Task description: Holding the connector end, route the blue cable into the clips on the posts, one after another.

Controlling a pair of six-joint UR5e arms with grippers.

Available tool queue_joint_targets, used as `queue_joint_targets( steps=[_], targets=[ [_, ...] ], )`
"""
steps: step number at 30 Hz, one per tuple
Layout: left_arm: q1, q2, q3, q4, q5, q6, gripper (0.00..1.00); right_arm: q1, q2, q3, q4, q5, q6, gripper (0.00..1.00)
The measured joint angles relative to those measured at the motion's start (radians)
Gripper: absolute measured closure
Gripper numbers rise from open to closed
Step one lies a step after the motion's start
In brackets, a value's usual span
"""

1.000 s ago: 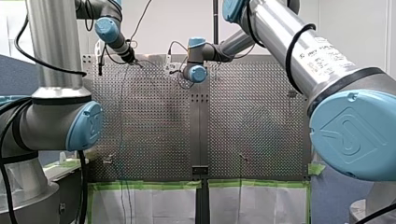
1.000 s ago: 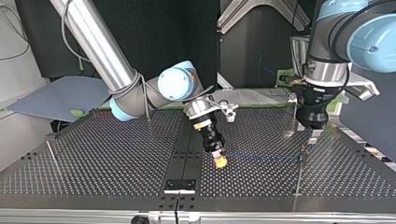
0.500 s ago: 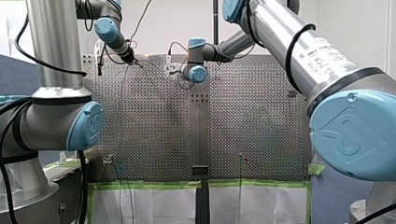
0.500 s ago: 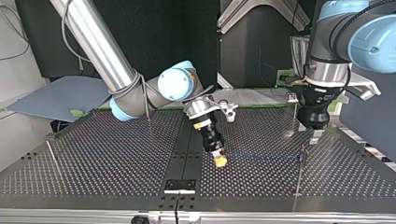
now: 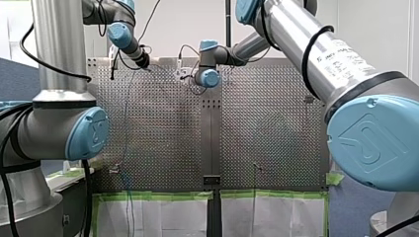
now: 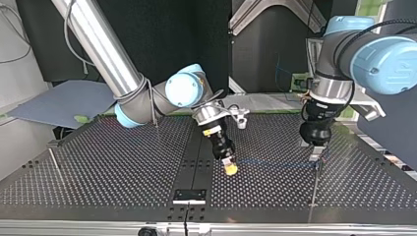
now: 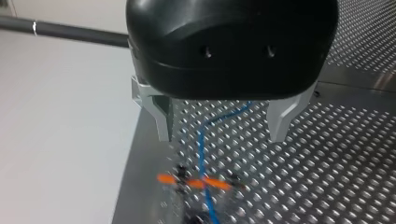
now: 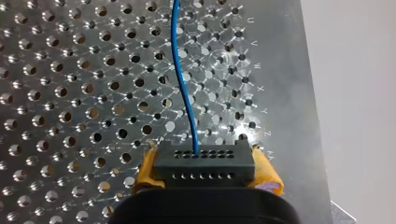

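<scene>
The black connector point(image 8: 201, 161) sits between the yellow pads point(image 8: 267, 175) of my right gripper point(image 8: 205, 173), which is shut on it. From the connector the blue cable point(image 8: 181, 79) runs away over the perforated plate. In the top view my right gripper point(image 6: 229, 167) is low over the table's middle, and the cable point(image 6: 275, 163) stretches to a post with a clip point(image 6: 317, 163) at the right. Above that post hangs my left gripper point(image 6: 314, 147). Its metal fingers point(image 7: 162, 119) stand open and hold nothing; the cable point(image 7: 201, 154) and an orange clip point(image 7: 201, 183) lie ahead of them.
Thin posts stand on the plate point(image 6: 98, 162) at the top view's left edge point(image 6: 53, 160), at the back point(image 6: 155, 117) and at the front right point(image 6: 313, 189). A black block point(image 6: 189, 195) sits at the near edge. Cable slack hangs down in the front view point(image 5: 126, 128).
My left gripper has shifted toward the top view's left and now hangs over the clip post. My right gripper with the connector has barely moved.
</scene>
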Motion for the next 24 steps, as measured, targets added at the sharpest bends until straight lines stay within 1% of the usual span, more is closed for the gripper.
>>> queue_joint_targets(
  steps=[4,8,12,20,24],
  targets=[
    [-0.021,-0.026,0.036,0.002,0.002,0.007,0.02,0.000,0.000,0.000,0.007,0.000,0.000,1.00],
    [-0.029,-0.043,0.064,0.015,0.000,0.003,0.02,-0.001,0.000,0.000,0.009,0.000,-0.001,1.00],
    [-0.034,-0.061,0.078,0.035,0.000,-0.012,0.02,-0.001,0.000,0.000,0.010,0.000,-0.001,1.00],
    [-0.045,-0.121,0.095,0.048,0.000,-0.008,0.02,-0.001,-0.001,0.000,0.010,0.000,-0.001,1.00],
    [-0.050,-0.142,0.109,0.071,-0.004,-0.014,0.02,-0.002,-0.002,0.000,0.010,0.001,-0.001,1.00]
  ],
)
